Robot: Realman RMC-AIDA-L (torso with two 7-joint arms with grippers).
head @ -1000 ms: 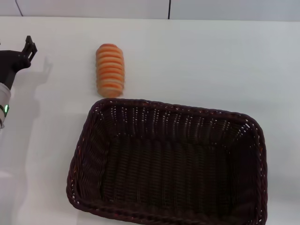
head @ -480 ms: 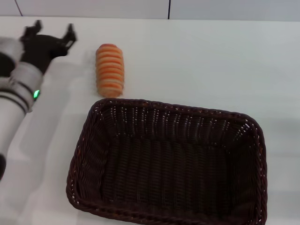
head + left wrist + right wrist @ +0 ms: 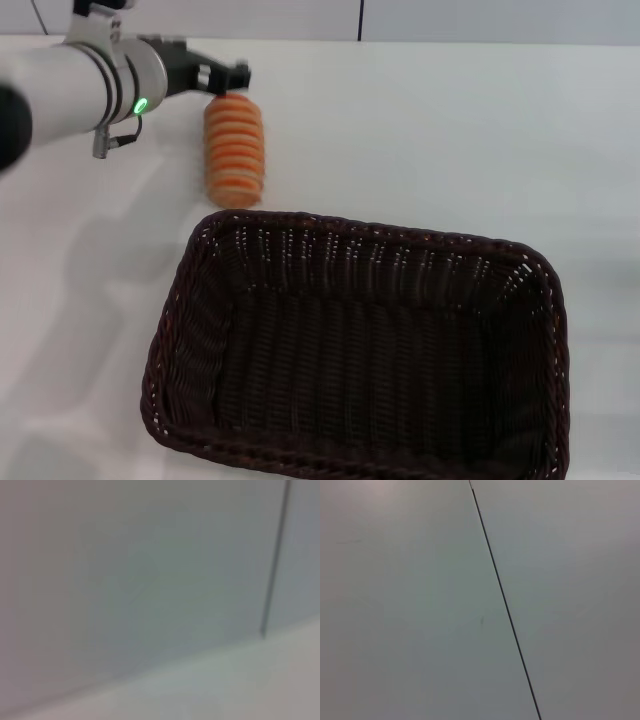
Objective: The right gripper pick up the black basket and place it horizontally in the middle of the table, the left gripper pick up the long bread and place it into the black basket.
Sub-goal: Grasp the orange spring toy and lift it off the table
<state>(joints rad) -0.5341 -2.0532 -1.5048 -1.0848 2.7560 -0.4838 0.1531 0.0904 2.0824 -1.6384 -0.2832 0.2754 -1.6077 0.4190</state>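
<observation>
In the head view, the oblong toy long bread [image 3: 235,150], ridged in alternating orange and cream stripes, is seen lying on the plain white, smooth table [image 3: 450,130], with its long axis running from near to far. The left end effector [image 3: 228,78], black metal on a white cylindrical arm marked by a green light, is placed at the far end of the loaf, reaching in from the robot's left; its tip appears to sit just over or against that far end, though contact cannot be confirmed. Its fingers are spread. The loaf therefore lies mainly toward the near side from the end effector, and a grasp across the short width is judged to need a shift back along the loaf toward its middle. Just nearer than the bread, apart from it, the large rectangular, very dark brown-black woven wicker basket [image 3: 360,350] is set with its long side across the table; its braided rim and sloping sides are visible and it holds nothing. The left arm is plainly the nearer to the bread.

In the left wrist view, only a pale wall with a dark seam and a strip of the white table are shown.

In the right wrist view, a pale surface with one dark line is shown; the right end effector is not seen.
</observation>
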